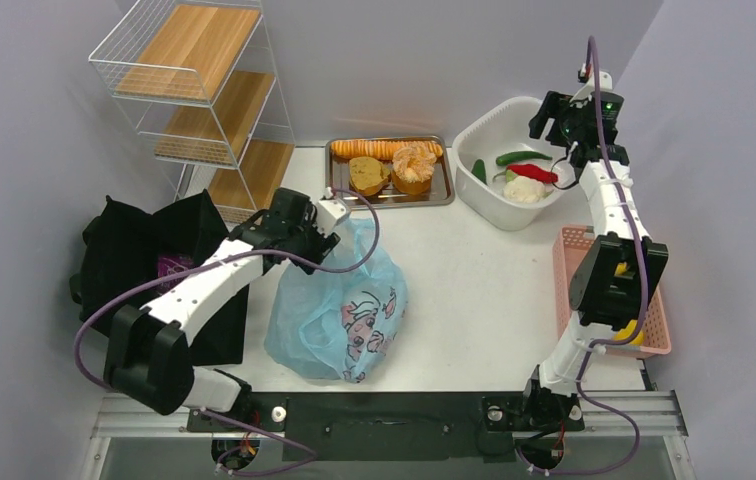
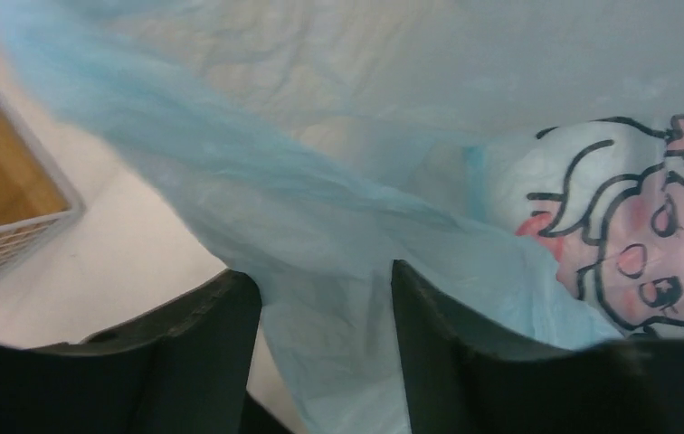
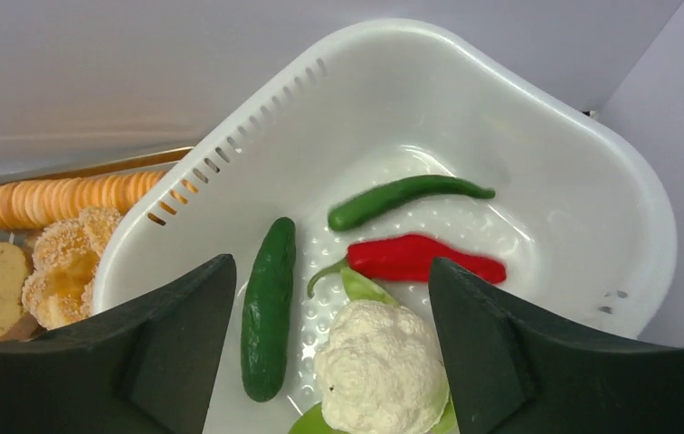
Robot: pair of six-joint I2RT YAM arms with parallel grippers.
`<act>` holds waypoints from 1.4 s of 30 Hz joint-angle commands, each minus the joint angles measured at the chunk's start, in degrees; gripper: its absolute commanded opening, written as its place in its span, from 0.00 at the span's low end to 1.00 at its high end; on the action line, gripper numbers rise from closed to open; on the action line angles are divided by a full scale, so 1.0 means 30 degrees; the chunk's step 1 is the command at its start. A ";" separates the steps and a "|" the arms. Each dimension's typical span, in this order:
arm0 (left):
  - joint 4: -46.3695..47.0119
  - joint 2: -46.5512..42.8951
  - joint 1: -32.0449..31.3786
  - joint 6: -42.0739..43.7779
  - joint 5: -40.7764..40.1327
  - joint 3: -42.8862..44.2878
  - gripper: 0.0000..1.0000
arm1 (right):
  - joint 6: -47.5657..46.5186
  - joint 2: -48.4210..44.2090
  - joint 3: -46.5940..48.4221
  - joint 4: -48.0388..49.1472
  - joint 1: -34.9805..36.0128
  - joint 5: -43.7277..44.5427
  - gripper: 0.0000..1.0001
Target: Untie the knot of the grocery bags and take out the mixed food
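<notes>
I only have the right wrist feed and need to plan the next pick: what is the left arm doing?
Observer: The left gripper is at the top of the blue bag, with thin plastic between its parted fingers.
Operator: Where does that bag sit?
Observer: On the table, just right of the black tote.
Operator: Anything showing in the tote?
Observer: A purple packet shows inside it, beside the left arm.
</notes>
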 commanded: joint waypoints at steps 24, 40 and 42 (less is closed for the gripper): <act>0.0004 0.6145 -0.2355 -0.4276 0.7676 1.3045 0.75 | -0.0238 -0.6280 0.0084 -0.2514 0.2500 -0.5131 0.79; -0.9230 -0.7592 0.7965 -0.2413 -0.2558 0.7968 0.77 | -0.1361 -0.8159 -0.2067 -0.3864 0.6522 -0.5207 0.79; -1.0308 -0.7706 0.8238 -0.2374 -0.3292 0.7381 0.77 | -0.1856 -0.8320 -0.1952 -0.4357 0.6950 -0.5054 0.79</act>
